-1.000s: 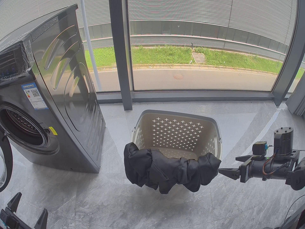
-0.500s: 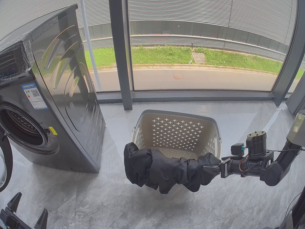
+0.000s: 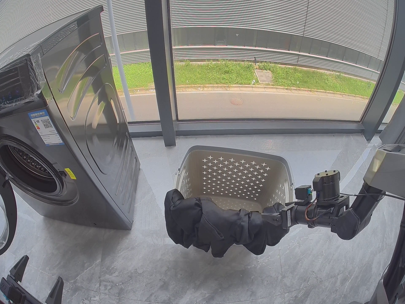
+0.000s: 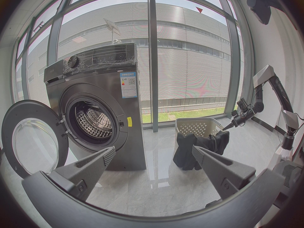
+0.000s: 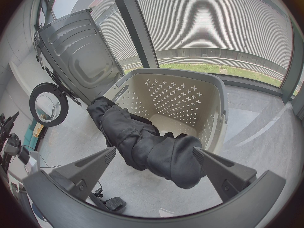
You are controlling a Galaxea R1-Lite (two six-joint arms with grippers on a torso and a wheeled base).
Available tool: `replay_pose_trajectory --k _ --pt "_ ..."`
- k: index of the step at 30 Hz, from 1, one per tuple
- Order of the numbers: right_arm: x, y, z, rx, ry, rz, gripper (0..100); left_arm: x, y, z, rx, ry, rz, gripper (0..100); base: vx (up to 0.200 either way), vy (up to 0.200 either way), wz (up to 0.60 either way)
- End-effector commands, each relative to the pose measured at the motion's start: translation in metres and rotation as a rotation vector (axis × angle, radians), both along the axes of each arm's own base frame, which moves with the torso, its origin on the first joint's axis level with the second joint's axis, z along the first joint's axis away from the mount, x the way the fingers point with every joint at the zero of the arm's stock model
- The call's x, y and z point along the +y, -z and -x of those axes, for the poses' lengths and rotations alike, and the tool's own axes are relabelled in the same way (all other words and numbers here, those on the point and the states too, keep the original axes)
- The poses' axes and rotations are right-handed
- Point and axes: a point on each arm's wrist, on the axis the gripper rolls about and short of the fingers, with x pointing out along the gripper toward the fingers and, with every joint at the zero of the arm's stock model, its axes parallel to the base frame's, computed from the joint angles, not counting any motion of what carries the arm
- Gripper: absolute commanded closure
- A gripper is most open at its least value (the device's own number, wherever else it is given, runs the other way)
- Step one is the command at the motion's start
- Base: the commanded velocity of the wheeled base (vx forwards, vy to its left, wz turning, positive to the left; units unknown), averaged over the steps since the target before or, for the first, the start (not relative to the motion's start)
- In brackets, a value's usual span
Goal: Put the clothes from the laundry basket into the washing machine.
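garment (image 3: 219, 229) over basket (image 3: 236, 150) rim, right tool (image 3: 270, 219) touching

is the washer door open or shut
Open. The round door is swung out beside the washing machine, leaving its drum exposed.

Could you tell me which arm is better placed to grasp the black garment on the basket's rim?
Right: the right gripper is open around the black garment, at its end on the laundry basket; the left gripper sits low by the washing machine.
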Motion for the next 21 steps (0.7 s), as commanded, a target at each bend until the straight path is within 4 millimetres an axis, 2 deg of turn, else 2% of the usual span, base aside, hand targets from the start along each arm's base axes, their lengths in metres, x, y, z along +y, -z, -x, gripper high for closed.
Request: replay_pose_trajectory --k 1,9,21 --pt "0.003 0.013 -0.012 0.007 -0.006 0.016 0 0.000 0.005 0.000 0.001 -0.004 0.002 0 0.000 0.000 0.00" --pt "0.005 0.029 -0.025 0.021 0.002 0.028 0 0.000 0.005 0.000 0.001 -0.004 0.000 0 0.000 0.000 0.00" --pt "0.003 0.037 -0.029 0.021 0.003 0.050 0 0.000 0.005 0.000 0.002 -0.006 -0.007 0 0.000 0.000 0.00"
